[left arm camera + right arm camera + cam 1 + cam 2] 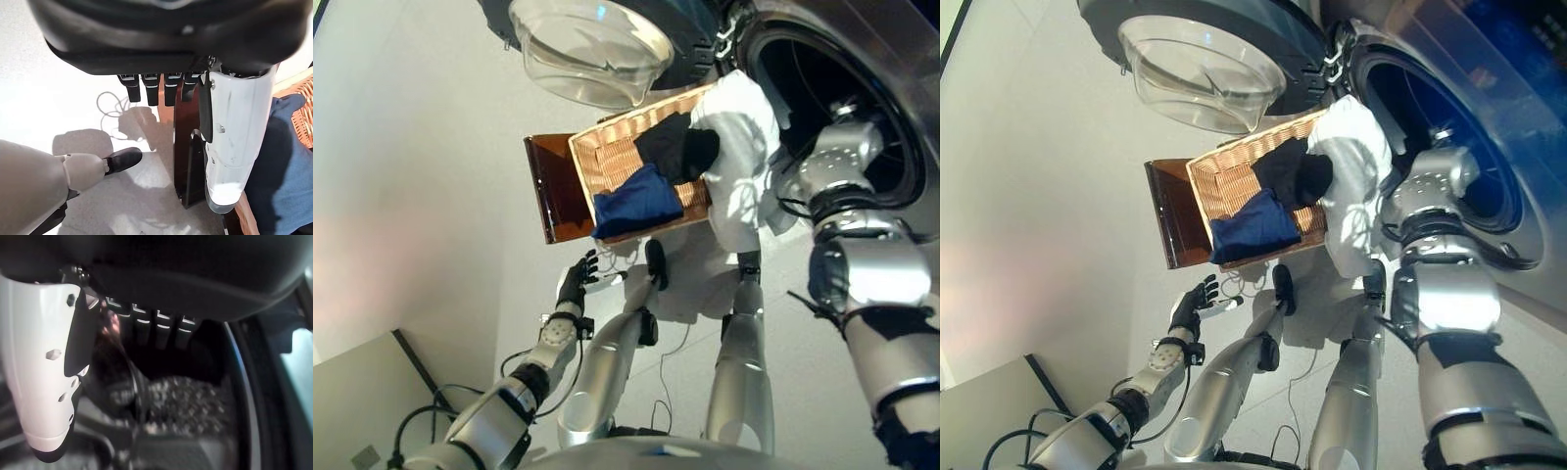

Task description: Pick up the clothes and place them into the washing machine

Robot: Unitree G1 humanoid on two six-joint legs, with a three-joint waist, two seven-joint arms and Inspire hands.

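The left hand (576,282) is hanging well above the floor with fingers straight and relaxed, holding nothing, just beside the wicker basket (607,157). The basket is holding a blue garment (636,201) and a black garment (677,149); a white garment (739,147) is draping over its rim toward the washing machine (862,88). The right hand (146,293) is reaching into the drum opening, fingers extended and empty.

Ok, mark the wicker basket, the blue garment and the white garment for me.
wicker basket (599,164): left eye view, on its bare woven floor.
blue garment (636,202): left eye view, middle of the folded cloth.
white garment (1353,166): right eye view, on the part draped over the basket's edge by the drum opening.
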